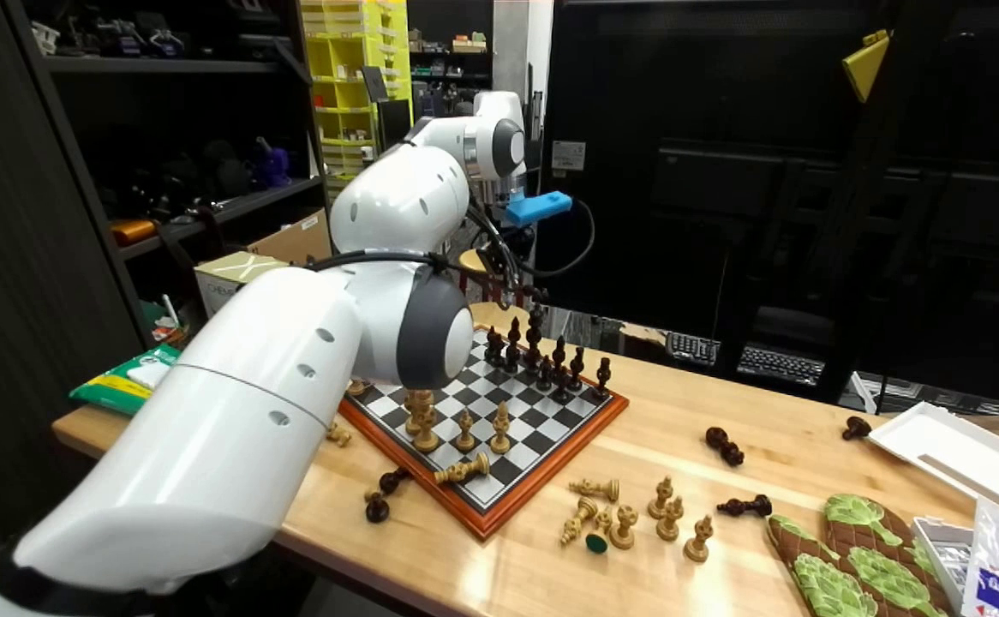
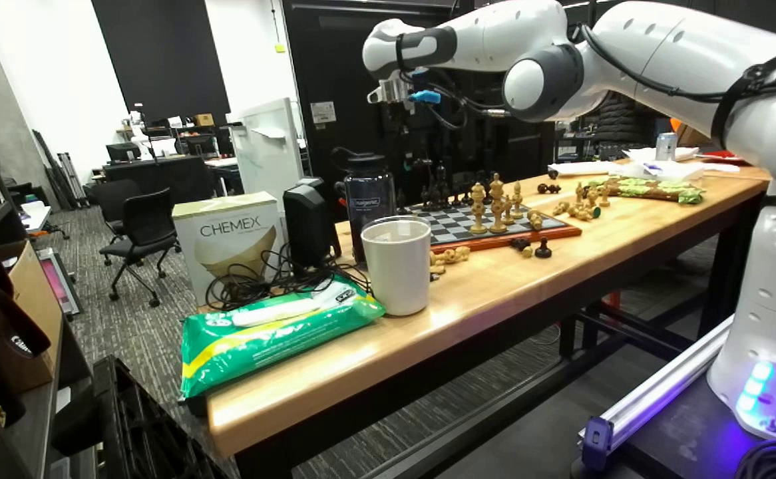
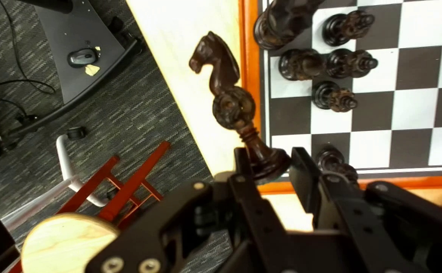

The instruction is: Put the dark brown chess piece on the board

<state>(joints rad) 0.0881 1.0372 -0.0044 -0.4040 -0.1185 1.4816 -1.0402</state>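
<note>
In the wrist view, a dark brown knight-shaped chess piece [image 3: 233,107] is held by its base between my gripper's fingertips [image 3: 269,156]. The piece is tilted, its horse head pointing up and left in the picture. It appears over the wooden frame of the board [image 3: 248,57], near a corner. In an exterior view, my gripper [image 1: 510,287] is raised above the far end of the board [image 1: 556,468]. Both exterior views show the board; its reddish rim [image 2: 528,241] is partly covered by pieces. In that same view, the gripper's fingers are lost against the black background.
Dark pieces [image 1: 577,368] stand at the board's far end, light pieces [image 1: 500,428] nearer. Dark pieces [image 1: 724,446] and light pieces [image 1: 622,526] lie or stand on the table. A cup [image 2: 398,266], bottle [image 2: 369,189], box [image 2: 231,243] and green wipes pack [image 2: 275,339] stand beside the board.
</note>
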